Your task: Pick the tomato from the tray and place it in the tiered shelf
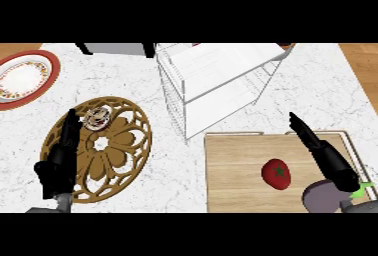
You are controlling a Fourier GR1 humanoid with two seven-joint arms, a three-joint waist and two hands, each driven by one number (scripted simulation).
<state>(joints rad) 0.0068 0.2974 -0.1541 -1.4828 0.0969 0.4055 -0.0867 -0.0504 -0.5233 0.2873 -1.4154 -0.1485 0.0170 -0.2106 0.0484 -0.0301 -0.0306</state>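
Though near tomato [276, 173], right hand [322, 151] open.

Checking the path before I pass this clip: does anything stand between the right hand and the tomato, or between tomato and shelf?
Nothing visible. Only bare tray lies between the right hand and the tomato, and only tray and counter between the tomato and the shelf.

white marble counter [173, 170] fills nearly whole view, grey veining throughout. brown wood floor [18, 48] shows past counter's far left corner. second strip of same wood [362, 57] lies past far right corner, running down right side. grey box [118, 48] with dark side at far edge, cut by frame. red-rimmed patterned plate [22, 79] at left edge, partly out of view. brown openwork round trivet [145, 134] nearer, apart from plate. light flat, even across marble.
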